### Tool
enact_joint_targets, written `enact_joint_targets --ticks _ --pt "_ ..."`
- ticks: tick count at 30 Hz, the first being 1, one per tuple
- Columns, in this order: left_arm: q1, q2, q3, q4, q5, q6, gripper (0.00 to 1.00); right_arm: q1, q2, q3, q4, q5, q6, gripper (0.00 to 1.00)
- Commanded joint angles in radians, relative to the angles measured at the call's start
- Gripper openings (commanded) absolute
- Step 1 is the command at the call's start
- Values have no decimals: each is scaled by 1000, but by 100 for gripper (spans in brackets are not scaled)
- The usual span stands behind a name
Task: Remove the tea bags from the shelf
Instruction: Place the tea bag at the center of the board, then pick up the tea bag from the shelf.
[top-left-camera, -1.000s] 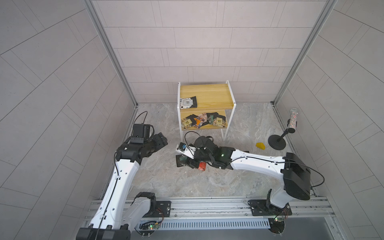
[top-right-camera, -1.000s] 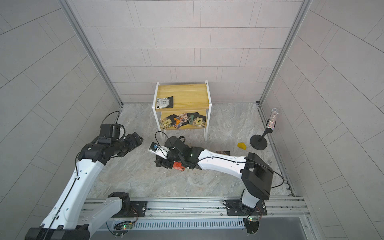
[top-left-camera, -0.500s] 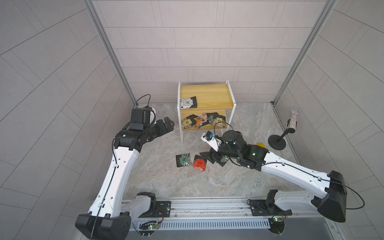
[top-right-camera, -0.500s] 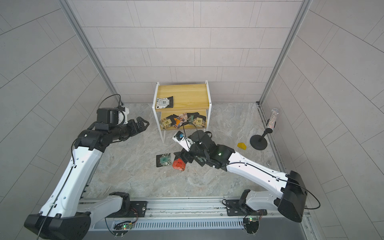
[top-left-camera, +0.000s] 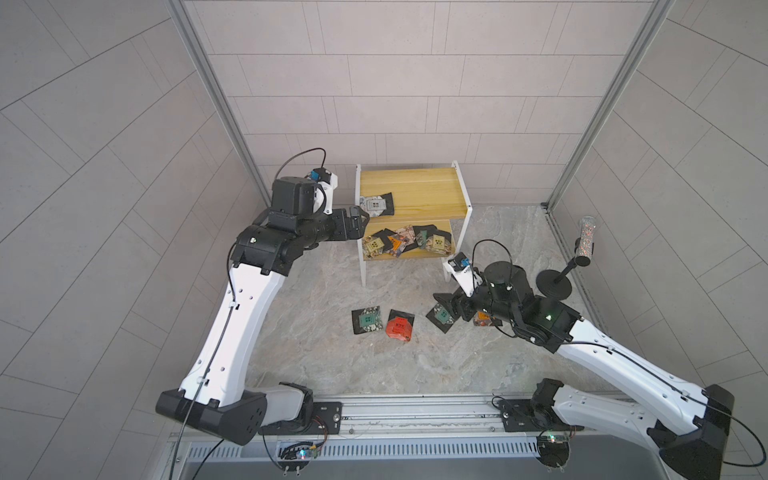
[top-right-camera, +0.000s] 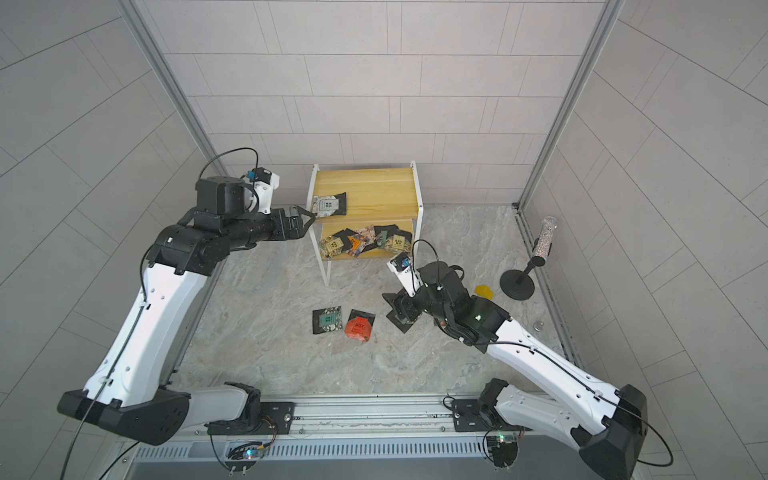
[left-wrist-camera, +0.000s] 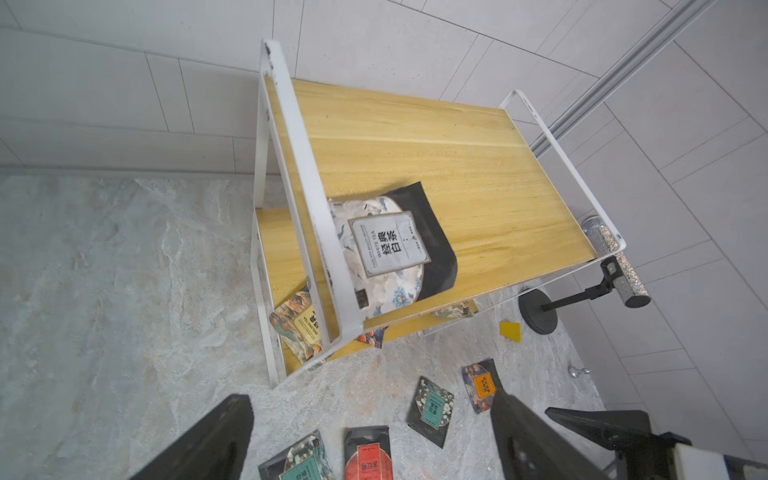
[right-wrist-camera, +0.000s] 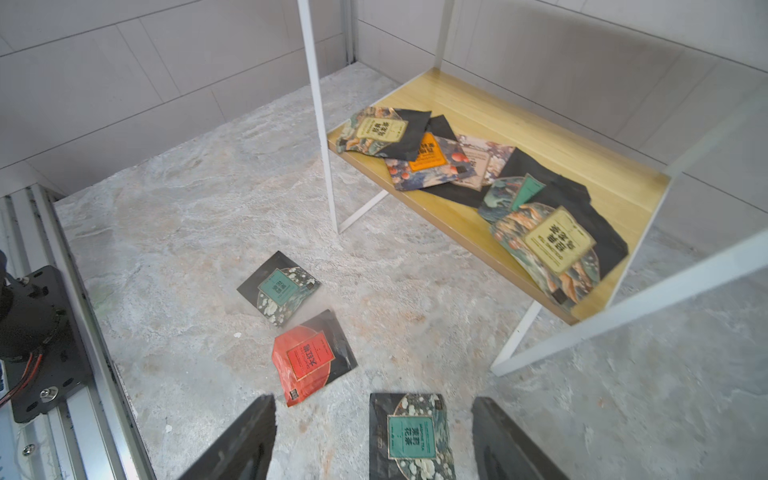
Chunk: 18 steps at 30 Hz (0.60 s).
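We see two matching arms: the left arm (top-left-camera: 237, 332) and right arm (top-left-camera: 631, 374) have glossy white shells between black joint housings. Thin black cables are clipped along them, and small dark dots, perhaps screws, mark the shells. A green light glows on one black housing of the right arm. The left gripper (left-wrist-camera: 372, 399) and right gripper (right-wrist-camera: 373, 398) have matte black wedge fingers

Top views look down; both wrist cameras face the shelf (left-wrist-camera: 415, 166).
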Motion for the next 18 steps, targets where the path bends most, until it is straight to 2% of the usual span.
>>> enact_joint_targets --ticks 1,8,18 --pt "-39 52 104 -62 -35 134 97 -6 -31 -12 -41 39 41 78" --pt "-170 195 300 -148 -150 313 99 -6 -65 -60 -35 31 72 78" --pt "-227 319 451 -166 -216 440 100 -6 -91 -107 -27 16 93 78"
